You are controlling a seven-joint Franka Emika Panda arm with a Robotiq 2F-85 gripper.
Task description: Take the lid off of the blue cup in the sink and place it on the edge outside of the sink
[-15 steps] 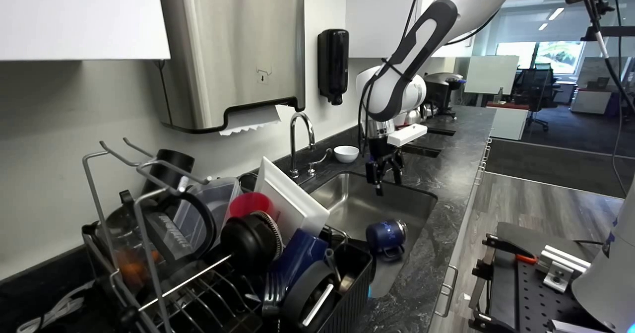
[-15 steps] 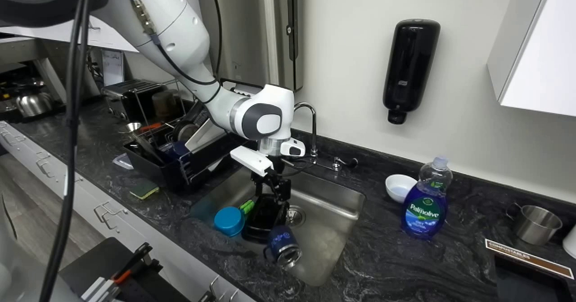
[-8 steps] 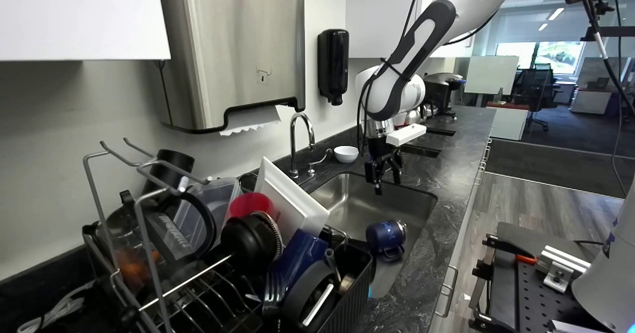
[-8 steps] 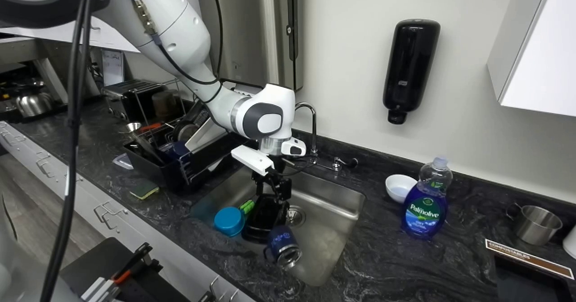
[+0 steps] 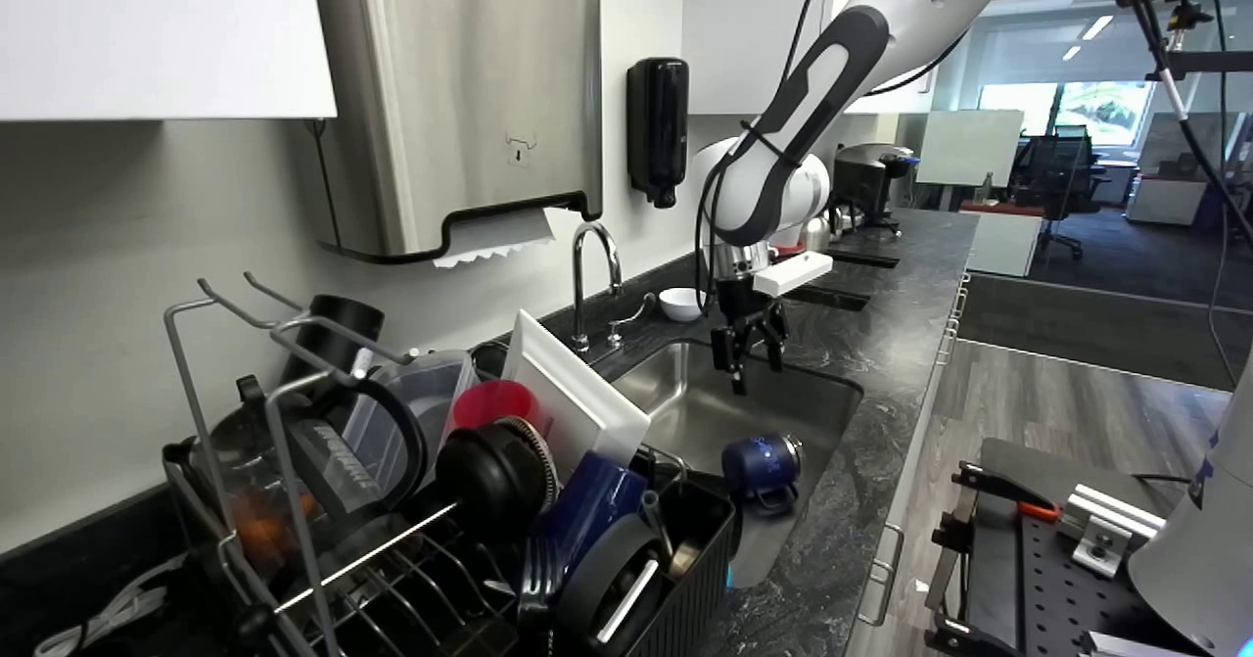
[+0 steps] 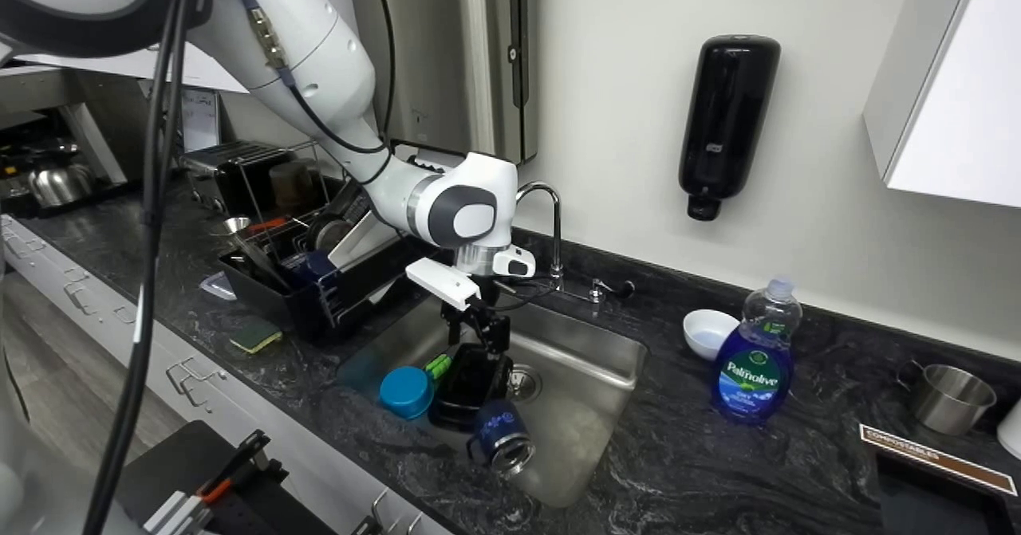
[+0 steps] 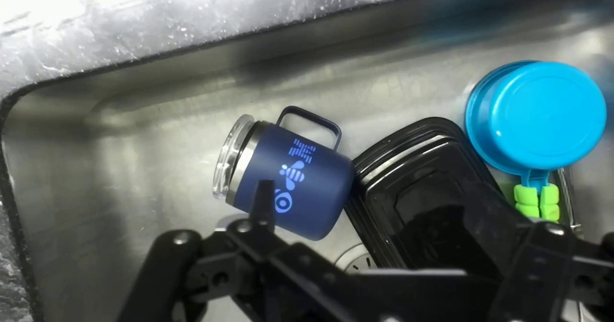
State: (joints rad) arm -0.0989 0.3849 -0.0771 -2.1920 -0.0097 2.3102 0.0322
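- Inside the sink (image 7: 153, 159), the cup (image 7: 312, 178) lies on its side, just beside a black container (image 7: 422, 187).
- Its clear lid (image 7: 232, 158) is on.
- Above, the gripper (image 5: 758, 380) hangs, jaws wide apart, holding nothing.

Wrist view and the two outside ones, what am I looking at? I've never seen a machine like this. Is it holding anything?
It's one robot arm with a black, two-fingered hand at its end. Two pictures come from cameras standing apart from it, looking from different places. The third comes from a camera on its wrist, looking down into a steel sink; the dark parts along the bottom edge belong to the hand. In the sink, a navy mug lies on its side with its clear lid on, next to a black tub; a blue pot, it seems, sits beside that. On the counter around the sink are a dish rack and a soap bottle. The hand hangs open above the sink, holding nothing.
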